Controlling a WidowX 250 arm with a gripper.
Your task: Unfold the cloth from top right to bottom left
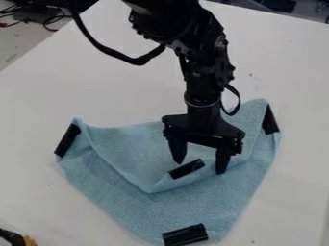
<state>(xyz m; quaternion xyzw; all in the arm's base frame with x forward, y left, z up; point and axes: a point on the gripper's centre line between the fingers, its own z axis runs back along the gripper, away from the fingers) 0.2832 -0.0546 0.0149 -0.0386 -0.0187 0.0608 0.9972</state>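
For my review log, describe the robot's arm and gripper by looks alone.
The jointed robot arm is black, with a thick black cable looping off one side, a thinner black loop by the wrist and a thin greyish ring. Its black gripper has a wide crossbar and two tapering fingers.

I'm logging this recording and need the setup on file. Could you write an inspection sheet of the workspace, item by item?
Surface: white tabletop with a few small dark marks.
Job's things: light blue cloth, partly folded; one corner, bearing a black tape strip, is turned inward over it. More black tape marks the left, upper right and bottom corners.
Clutter: black-and-yellow object cut off at the lower left edge; type unclear.
Gripper: black two-finger gripper, open above the cloth, fingers either side of the folded-in strip; contact with the fabric can't be judged.
Cables: black cable looping off the arm; tangled cables beyond the table's upper left edge.
Surroundings: dark items past the far edge.
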